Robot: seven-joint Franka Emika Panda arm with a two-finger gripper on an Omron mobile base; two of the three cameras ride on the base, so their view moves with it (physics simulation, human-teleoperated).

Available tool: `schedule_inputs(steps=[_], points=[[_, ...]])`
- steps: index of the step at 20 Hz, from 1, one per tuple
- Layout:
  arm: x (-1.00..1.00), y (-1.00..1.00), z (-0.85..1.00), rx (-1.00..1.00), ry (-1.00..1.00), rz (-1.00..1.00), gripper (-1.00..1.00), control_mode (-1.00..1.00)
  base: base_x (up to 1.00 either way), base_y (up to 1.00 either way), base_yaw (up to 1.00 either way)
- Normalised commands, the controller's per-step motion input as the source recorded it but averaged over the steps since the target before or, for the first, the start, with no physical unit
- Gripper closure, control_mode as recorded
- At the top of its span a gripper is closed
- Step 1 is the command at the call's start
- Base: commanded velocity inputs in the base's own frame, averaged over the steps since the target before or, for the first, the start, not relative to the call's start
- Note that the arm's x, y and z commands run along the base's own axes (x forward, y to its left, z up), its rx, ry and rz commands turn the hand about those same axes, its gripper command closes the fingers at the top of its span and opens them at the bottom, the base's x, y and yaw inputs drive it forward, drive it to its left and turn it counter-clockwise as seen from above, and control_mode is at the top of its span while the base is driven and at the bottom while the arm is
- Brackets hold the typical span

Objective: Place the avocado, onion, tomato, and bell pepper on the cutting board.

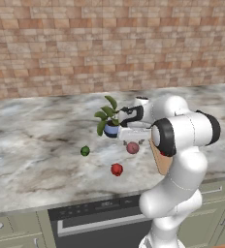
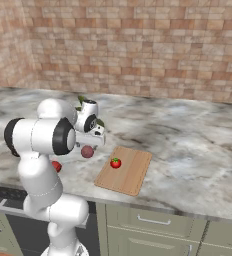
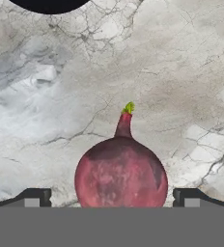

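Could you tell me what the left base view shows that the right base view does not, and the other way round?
Left base view alone: the avocado sits on the marble counter, left of the other foods, and the potted plant's leaves and blue pot are plain. Right base view alone: the tomato rests on the cutting board, which the arm hides from the left. Both share the onion below the hand, the bell pepper nearer the counter's front edge, and the brick wall.

veined marble counter (image 1: 37, 145), wooden cutting board (image 2: 133, 175)
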Motion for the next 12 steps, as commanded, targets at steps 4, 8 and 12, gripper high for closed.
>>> schedule_inputs(steps=[4,8,12], points=[[0.0,0.0,-0.18,0.0,0.0,0.0,-1.0,-1.0,0.0,0.0,0.0],[0.0,0.0,-0.22,0.0,0.0,0.0,-1.0,-1.0,0.0,0.0,0.0],[0.0,0.0,-0.24,0.0,0.0,0.0,-1.0,-1.0,0.0,0.0,0.0]])
